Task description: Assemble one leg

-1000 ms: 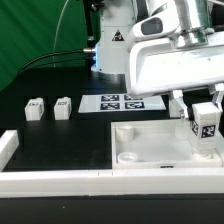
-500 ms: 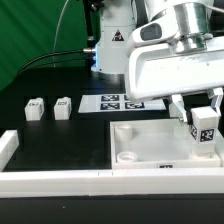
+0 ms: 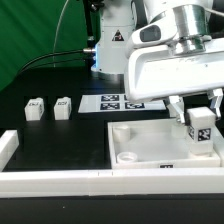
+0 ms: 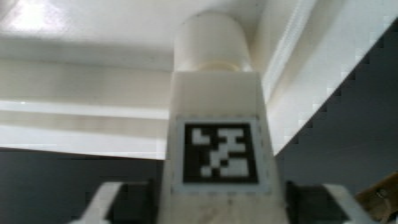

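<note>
My gripper (image 3: 198,108) is shut on a white leg (image 3: 199,126) with a black-and-white marker tag, held upright over the near right corner of the large white panel (image 3: 140,150) at the exterior view's right. In the wrist view the leg (image 4: 219,110) fills the middle, its tag facing the camera, clamped between both fingers (image 4: 121,205), its far end over the white panel (image 4: 89,100). Two more legs (image 3: 36,108) (image 3: 63,107) stand at the exterior view's left on the black table.
The marker board (image 3: 122,102) lies behind the panel. A white rail (image 3: 50,180) runs along the front with an upright end (image 3: 8,145) at the exterior view's left. The robot base (image 3: 112,45) stands at the back.
The gripper with the leg has moved a little toward the exterior view's left and lower over the panel's corner.
</note>
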